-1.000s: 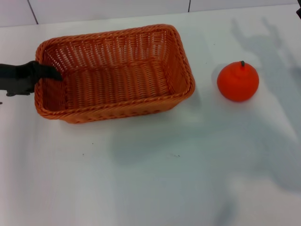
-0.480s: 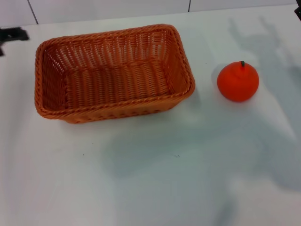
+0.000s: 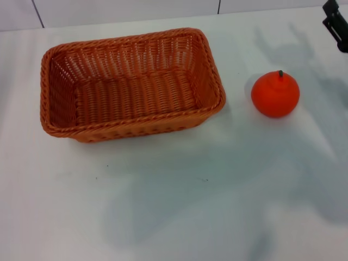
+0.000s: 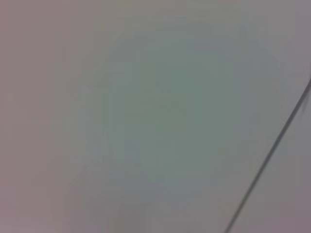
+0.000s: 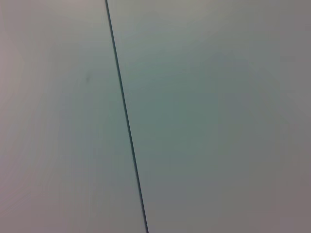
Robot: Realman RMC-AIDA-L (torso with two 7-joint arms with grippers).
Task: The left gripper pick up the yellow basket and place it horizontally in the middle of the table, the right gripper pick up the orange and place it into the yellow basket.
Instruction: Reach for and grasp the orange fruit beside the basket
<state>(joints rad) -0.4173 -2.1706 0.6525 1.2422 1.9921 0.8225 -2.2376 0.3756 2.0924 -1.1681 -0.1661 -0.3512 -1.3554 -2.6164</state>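
My right gripper (image 3: 337, 24), fully open, hangs at the counter's (image 3: 174, 206) far right corner; the orange (image 3: 275, 94) sits nearer, beside the yellow basket (image 3: 130, 84).

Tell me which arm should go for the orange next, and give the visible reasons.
Right. The orange sits on the table to the right of the yellow basket, and the right gripper shows at the head view's top right corner, on that side. The left gripper is out of view.

Beyond the desk's far edge I can make out only a pale panelled wall (image 3: 125, 10), split by two thin dark seams (image 3: 37, 13) running upward.
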